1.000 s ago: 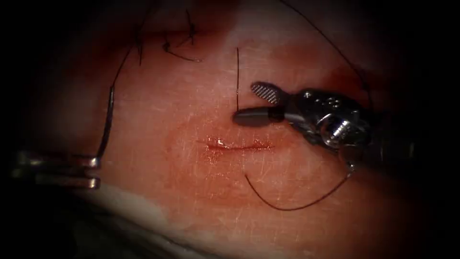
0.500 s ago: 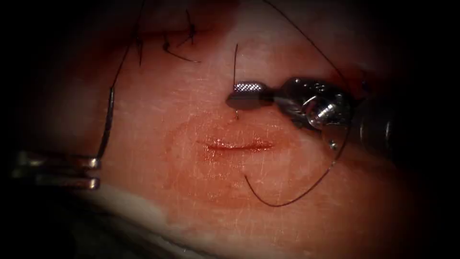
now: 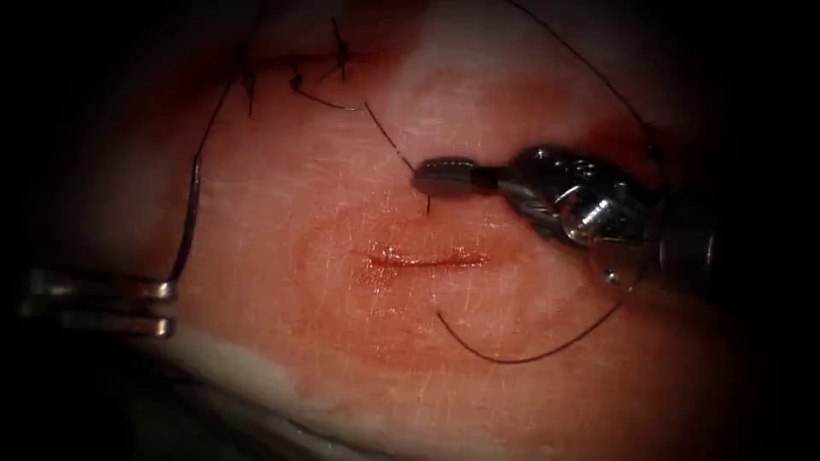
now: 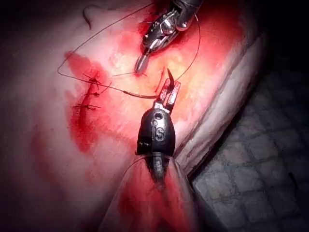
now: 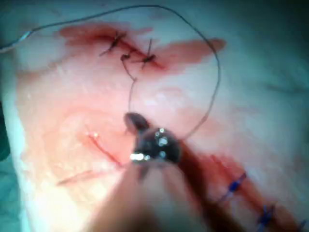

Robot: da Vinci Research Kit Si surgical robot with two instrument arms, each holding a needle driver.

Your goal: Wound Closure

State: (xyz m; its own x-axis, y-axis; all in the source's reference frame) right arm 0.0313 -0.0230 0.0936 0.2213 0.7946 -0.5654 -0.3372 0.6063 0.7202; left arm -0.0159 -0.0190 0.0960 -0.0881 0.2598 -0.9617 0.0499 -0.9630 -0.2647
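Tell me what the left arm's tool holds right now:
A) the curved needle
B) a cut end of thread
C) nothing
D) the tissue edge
A: at the endoscope view's left edge the left arm's tool has its jaws shut on the lower end of the curved needle, which rises clear of the tissue, left of the cut.

bench: grey textured mat (image 4: 260, 169) — dimpled | surround: dark — unlit
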